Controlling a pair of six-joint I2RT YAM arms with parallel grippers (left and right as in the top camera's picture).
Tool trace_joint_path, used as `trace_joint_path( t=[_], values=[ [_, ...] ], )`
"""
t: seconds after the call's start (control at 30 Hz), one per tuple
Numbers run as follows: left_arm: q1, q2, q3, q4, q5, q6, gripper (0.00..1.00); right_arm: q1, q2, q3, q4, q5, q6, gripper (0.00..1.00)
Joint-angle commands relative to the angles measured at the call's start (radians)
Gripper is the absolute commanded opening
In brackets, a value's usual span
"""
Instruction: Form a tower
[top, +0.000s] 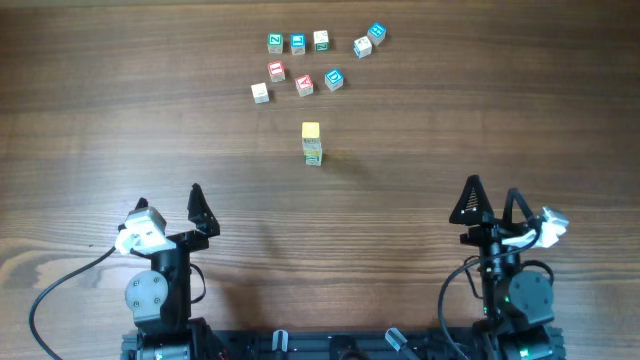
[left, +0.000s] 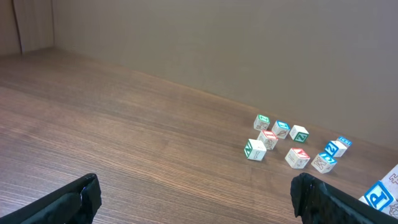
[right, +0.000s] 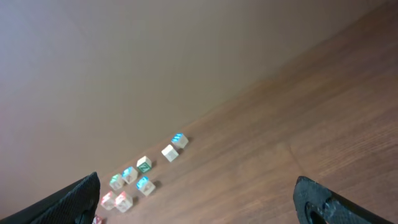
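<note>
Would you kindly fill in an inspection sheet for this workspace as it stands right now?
Surface: wooden table, brown grain.
Job's things: tower, yellow cube on top, standing alone; its height is unclear from above.
Clutter: nine loose letter cubes scattered beyond the tower.
End effectors: left end effector and right end effector both open, empty, near the table's front edge.
Cables: black cable loops over the table's near left corner.
Surroundings: plain wall behind the table.
</note>
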Motion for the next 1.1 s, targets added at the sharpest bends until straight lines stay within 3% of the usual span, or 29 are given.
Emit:
trace_joint_path(
  t=[0.0,0.37,1.07],
  values=[
    [-0.004,-0.008,0.000,-0.006,-0.006,0.016,1.00,-0.005,-0.014,-0.011,0.019,0.011,-0.002,1.00],
    [-0.004,-0.008,0.000,-0.006,-0.006,0.016,1.00,-0.095,-0.015,-0.027,0.114,0.011,-0.001,0.99],
    [-0.004,-0.008,0.000,-0.006,-0.006,0.016,1.00,-0.095,-0.014,-0.027,0.054,0.011,-0.001,1.00]
  ],
)
